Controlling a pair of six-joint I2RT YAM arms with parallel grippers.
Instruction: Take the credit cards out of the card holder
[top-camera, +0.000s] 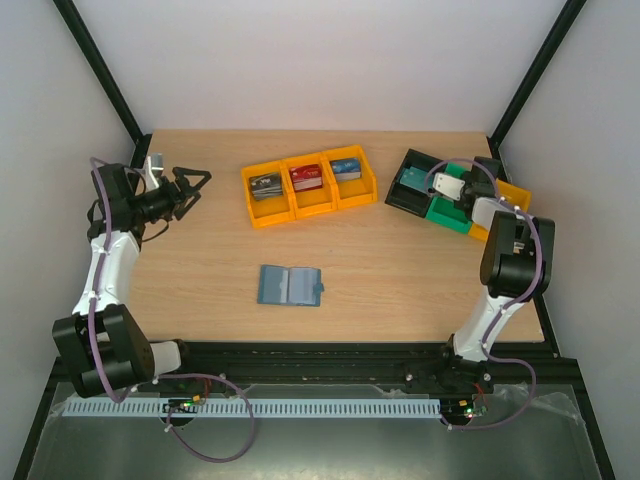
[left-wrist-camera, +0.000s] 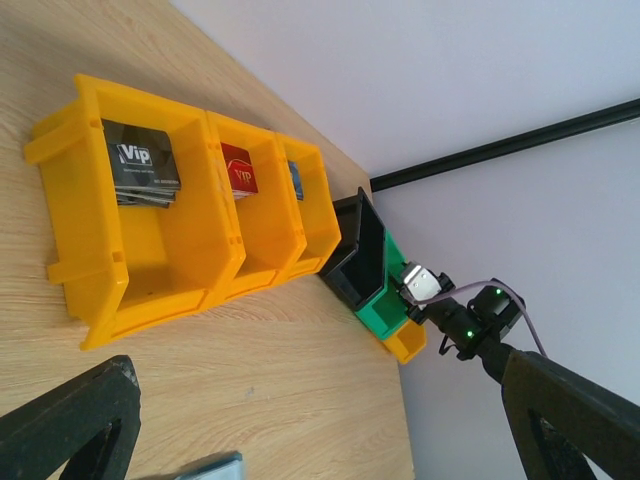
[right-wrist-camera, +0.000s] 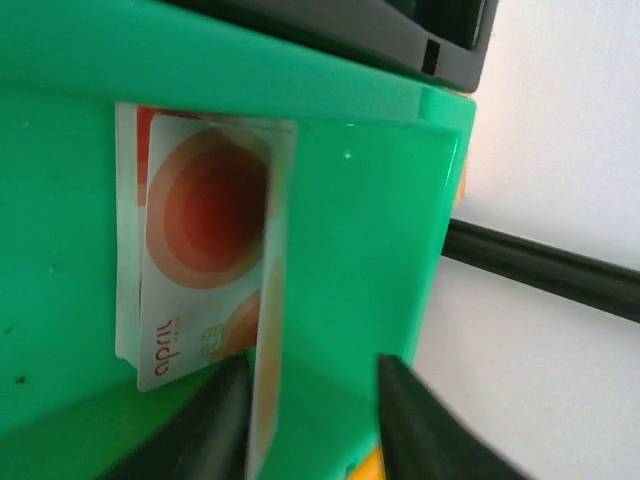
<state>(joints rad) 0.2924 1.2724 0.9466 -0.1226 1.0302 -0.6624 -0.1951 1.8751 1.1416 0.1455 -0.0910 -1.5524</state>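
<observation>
Worktop (top-camera: 380, 270): a pale wooden board is carrying everything, and both arms are standing at its near edge.
Left arm (top-camera: 108, 262): it is reaching toward the far left corner, well apart from the task's things. Its jaws are gaping wide, released, and are grasping nothing.
Right arm (top-camera: 515, 255): it is bending over the bins at the far right. Its jaws are hanging inside the green bin and are standing partly apart, released, with a gap much wider than a card's edge.
Yellow row (top-camera: 275, 213): three joined yellow bins are sitting at the far middle, each one holding cards.
Right bins: a black bin (top-camera: 398, 197), a green bin (top-camera: 450, 216) and a single yellow bin (top-camera: 516, 192) are sitting side by side.
Card holder (top-camera: 290, 285): the blue-grey booklet is lying open and flat in the middle of the worktop, well apart from both arms. Whether cards are sitting in its sleeves, I cannot tell.
Cards in the yellow row: a dark stack (left-wrist-camera: 140, 165) is lying in the left bin, a red card (left-wrist-camera: 238, 168) in the middle one, a blue card (top-camera: 346, 167) in the right one.
Teal card (top-camera: 411, 178): it is lying in the black bin.
Orange-and-white cards (right-wrist-camera: 200, 250): they are lying stacked inside the green bin.
Tilted card (right-wrist-camera: 268, 330): it is standing on its edge between the jaws, just beside one finger. Whether it is touching that finger, I cannot tell.
</observation>
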